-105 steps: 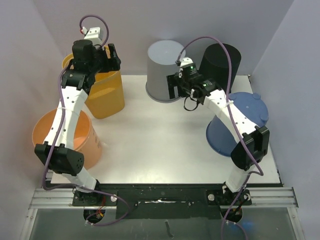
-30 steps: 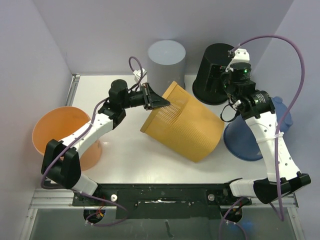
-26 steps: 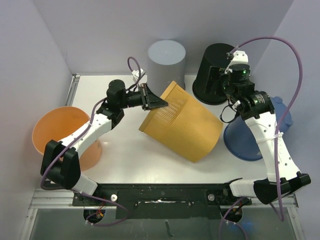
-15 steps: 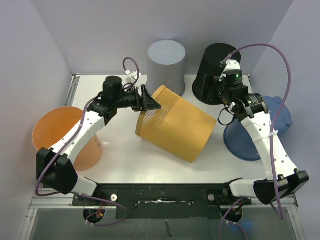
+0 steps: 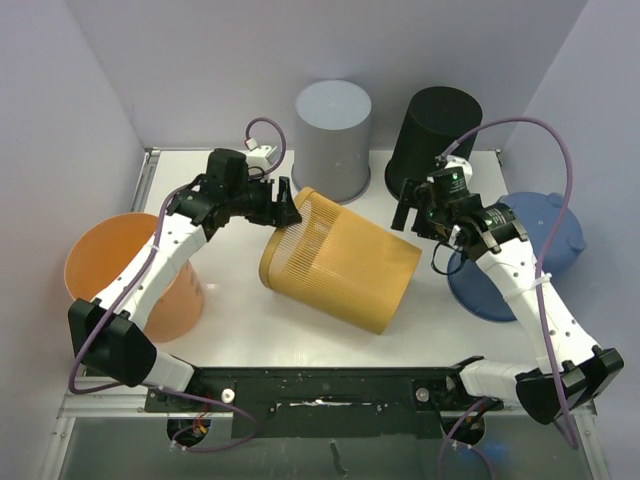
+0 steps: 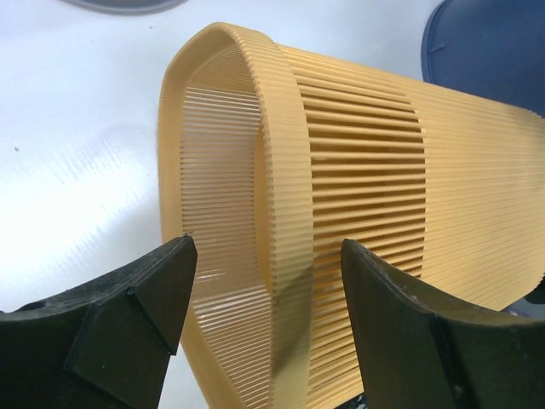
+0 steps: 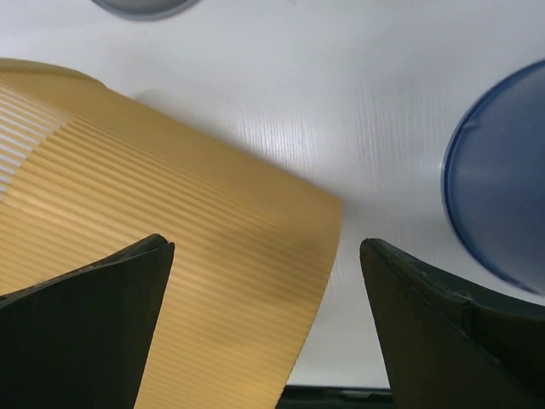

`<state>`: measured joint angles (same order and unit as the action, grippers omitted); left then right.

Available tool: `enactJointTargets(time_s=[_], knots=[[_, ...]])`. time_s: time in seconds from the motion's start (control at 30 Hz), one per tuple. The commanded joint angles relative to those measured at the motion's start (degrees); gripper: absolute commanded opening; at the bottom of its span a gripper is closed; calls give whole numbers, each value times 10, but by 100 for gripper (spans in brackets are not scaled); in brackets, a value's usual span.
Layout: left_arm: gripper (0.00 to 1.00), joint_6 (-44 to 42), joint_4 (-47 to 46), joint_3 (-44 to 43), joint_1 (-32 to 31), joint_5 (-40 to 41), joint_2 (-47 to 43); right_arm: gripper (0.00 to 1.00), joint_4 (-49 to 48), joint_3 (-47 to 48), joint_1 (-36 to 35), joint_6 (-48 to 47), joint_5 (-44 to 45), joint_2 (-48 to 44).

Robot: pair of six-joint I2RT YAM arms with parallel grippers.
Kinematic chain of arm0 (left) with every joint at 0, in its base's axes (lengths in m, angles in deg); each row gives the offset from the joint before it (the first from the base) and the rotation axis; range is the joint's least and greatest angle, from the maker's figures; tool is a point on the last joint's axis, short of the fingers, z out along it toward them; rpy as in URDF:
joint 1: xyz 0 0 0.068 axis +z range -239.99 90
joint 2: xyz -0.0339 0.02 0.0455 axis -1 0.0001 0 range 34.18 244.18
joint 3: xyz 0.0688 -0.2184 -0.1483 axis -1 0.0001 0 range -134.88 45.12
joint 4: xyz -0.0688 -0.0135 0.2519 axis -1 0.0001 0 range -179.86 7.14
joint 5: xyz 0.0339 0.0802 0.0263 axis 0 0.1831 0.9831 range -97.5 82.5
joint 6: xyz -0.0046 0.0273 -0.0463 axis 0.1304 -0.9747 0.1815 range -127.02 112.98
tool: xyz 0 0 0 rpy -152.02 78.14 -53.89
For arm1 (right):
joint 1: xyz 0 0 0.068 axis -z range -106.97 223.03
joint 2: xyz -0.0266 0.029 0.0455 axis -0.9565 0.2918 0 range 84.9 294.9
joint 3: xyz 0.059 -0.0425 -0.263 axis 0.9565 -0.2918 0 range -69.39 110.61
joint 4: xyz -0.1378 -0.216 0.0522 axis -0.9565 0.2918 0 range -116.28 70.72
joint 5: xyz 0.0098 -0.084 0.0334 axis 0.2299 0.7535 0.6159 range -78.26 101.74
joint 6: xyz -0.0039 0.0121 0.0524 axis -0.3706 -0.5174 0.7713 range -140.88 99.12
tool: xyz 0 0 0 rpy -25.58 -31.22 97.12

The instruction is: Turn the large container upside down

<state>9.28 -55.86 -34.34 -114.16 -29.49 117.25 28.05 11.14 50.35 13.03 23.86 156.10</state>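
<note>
The large yellow ribbed container (image 5: 340, 262) lies on its side in the middle of the table, its open mouth facing left and its base to the right. My left gripper (image 5: 285, 208) is open at the mouth's upper edge. In the left wrist view the rim (image 6: 272, 170) passes between my spread fingers (image 6: 266, 249), which stand apart from it. My right gripper (image 5: 406, 212) is open and empty just above the container's base end. The right wrist view shows the container's wall (image 7: 170, 281) under the left half of the gap between the open fingers (image 7: 266, 247).
An upturned grey bin (image 5: 333, 140) and a black bin (image 5: 432, 135) stand at the back. A blue bin (image 5: 510, 250) stands at the right under my right arm, and an orange bin (image 5: 130, 275) at the left edge.
The yellow container went from upright at the back left to lying on its side in the middle of the table. My left gripper has let go of the rim. My right gripper came toward the base.
</note>
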Motion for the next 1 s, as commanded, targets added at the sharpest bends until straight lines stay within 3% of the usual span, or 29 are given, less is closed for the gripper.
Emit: enactJointTargets(time_s=[0.0,0.13,0.33,0.5,0.97], knots=[[68,-38,20,-30,3,32,0,98,81,7,-15,108,44,-7],[67,-38,20,-26,3,41,-6,98,83,-21,-40,135,11,-26],[67,-41,26,-30,3,67,-13,98,-12,-127,-32,163,-73,-118],[67,-49,33,-48,4,82,-15,98,-78,-203,-30,196,-132,-142],[68,-50,68,-79,18,90,-34,98,-126,-231,4,196,-212,-156]])
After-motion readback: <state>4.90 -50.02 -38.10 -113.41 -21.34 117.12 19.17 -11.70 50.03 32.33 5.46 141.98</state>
